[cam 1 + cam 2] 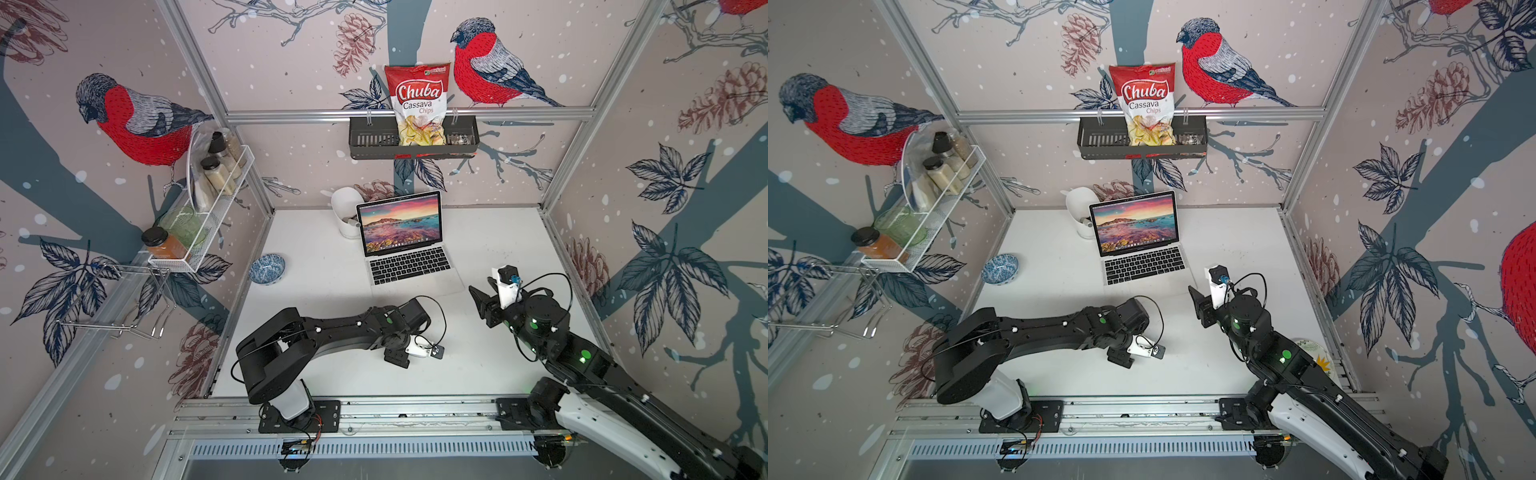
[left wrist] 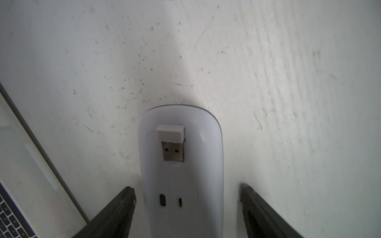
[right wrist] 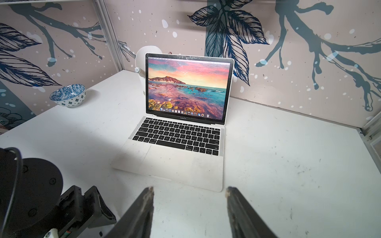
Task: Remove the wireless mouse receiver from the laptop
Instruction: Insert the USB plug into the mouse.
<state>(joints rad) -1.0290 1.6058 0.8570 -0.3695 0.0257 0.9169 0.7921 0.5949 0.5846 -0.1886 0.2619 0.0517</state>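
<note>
The silver laptop stands open at the back middle of the table, its seashore wallpaper lit. In the left wrist view the wireless mouse lies white underside up on the table, just beside the laptop's corner. The receiver, a white cap with a bare metal plug, rests in the mouse's underside. My left gripper straddles the mouse, open, with a gap showing at each finger. In both top views the left wrist hides the mouse. My right gripper hovers open and empty before the laptop's front right corner.
A blue patterned bowl sits left of the laptop and a white holder stands behind its left side. A wall basket holds a chips bag. A white wire rack of jars hangs on the left wall. A plate lies under the right arm.
</note>
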